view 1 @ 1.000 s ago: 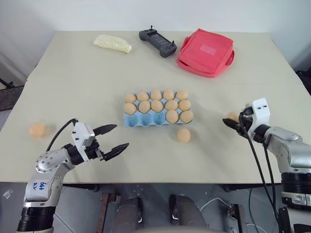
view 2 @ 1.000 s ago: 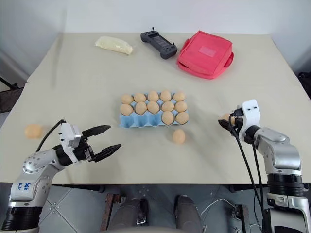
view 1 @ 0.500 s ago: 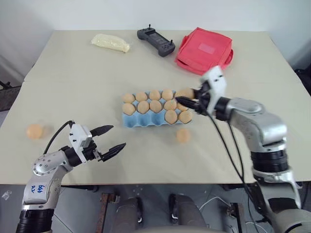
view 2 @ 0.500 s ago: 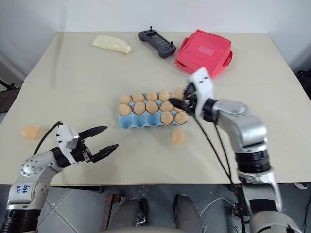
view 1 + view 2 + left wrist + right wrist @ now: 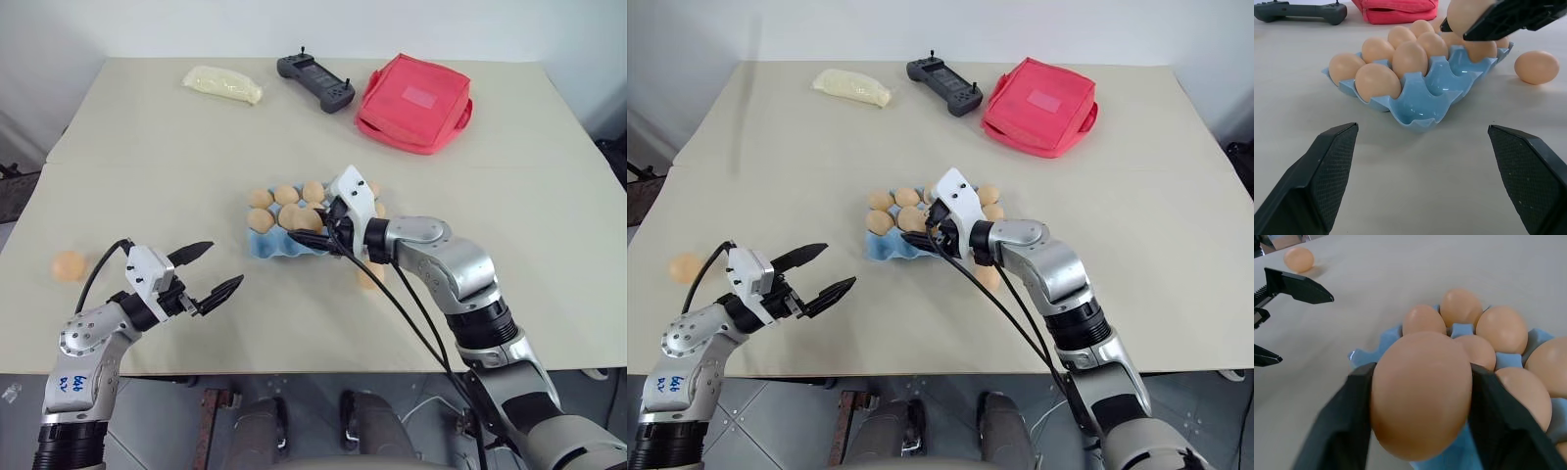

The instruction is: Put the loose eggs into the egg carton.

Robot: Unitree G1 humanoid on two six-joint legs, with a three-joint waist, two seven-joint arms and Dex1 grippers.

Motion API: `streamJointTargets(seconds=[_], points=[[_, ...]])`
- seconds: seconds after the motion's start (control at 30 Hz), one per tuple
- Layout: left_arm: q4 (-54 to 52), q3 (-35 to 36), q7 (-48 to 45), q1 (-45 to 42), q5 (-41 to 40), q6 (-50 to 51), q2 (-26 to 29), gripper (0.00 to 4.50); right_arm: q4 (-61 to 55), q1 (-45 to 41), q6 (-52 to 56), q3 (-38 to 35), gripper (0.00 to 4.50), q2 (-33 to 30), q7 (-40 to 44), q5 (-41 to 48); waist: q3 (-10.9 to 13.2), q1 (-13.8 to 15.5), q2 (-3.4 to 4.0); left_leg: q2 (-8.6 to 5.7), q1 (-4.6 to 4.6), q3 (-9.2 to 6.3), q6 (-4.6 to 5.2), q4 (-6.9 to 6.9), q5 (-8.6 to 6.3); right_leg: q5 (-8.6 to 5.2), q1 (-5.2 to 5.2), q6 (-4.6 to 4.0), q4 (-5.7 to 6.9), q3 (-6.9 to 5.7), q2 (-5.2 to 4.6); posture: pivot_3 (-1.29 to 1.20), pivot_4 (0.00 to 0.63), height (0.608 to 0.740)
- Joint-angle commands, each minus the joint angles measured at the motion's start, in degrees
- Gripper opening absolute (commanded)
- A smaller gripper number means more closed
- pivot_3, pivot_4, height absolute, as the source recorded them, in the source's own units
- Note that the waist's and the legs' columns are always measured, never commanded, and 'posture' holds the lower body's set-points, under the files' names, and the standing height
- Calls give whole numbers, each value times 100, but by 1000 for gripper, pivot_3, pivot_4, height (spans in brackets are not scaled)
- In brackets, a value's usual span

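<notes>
The light blue egg carton (image 5: 267, 245) lies mid-table with several tan eggs in its cups. My right gripper (image 5: 306, 233) hangs over the carton's near front row, shut on an egg (image 5: 1420, 391) that sits between its two black fingers (image 5: 1342, 431). One loose egg (image 5: 69, 265) rests on the table at the far left. Another loose egg (image 5: 1536, 67) lies just in front of the carton's right end, partly behind my right arm. My left gripper (image 5: 224, 262) stands open and empty, left of the carton and pointing toward it.
At the back of the table lie a red fabric pouch (image 5: 413, 103), a black handheld controller (image 5: 315, 83) and a pale yellow packet (image 5: 223, 85). Mostly bare tabletop stretches between the carton and the table's front edge.
My right arm has swept from the table's right side leftward to the carton's front row, carrying the egg. The left gripper has stayed open and nearly still.
</notes>
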Motion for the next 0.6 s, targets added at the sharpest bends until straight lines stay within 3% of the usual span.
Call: streamJointTargets(seconds=[0.03, 0.07, 0.1, 0.37, 0.53, 0.6], points=[[-245, 113, 46, 32, -35, -101, -8, 4500, -127, 2, -119, -54, 3934, 47, 62, -20, 0, -3, 0, 0, 0, 0, 0, 0, 0, 0, 0, 0, 0, -1, 0, 0, 150, 740], [-241, 101, 47, 21, -35, -97, -6, 4500, -153, -2, -117, -67, 4336, 37, 62, -15, 0, -3, 0, 1, -1, 0, 0, 1, 0, 0, 0, 0, 0, -3, 0, 0, 150, 740], [-224, 80, 47, -11, -34, -90, -4, 4500, -184, -12, -113, -94, 4424, 15, 56, -11, 0, -3, 0, 1, 0, 0, 0, 2, 0, 0, 0, 0, -1, -3, 0, 0, 150, 740], [-52, -82, -39, -261, -14, -55, -5, 4500, -556, 40, 37, -497, 4424, -361, -40, 46, 0, 8, 0, 0, 0, -1, 3, 7, 2, 0, 0, 0, -2, -5, -2, 0, 150, 740], [41, -160, -86, -401, -14, -24, -17, 4500, -1303, 358, 372, -1061, 4424, -922, 129, 429, 0, 26, 0, 0, -2, -5, 0, 5, 1, 0, 0, 0, -2, -11, -3, 0, 150, 740], [108, -191, -146, -440, -28, -3, -4, 4500, -1704, 769, 516, -1425, 4424, -1439, 362, 626, 0, 33, 0, 0, -9, -7, 0, 4, 1, 1, 0, 1, -1, -15, -3, 0, 150, 740]])
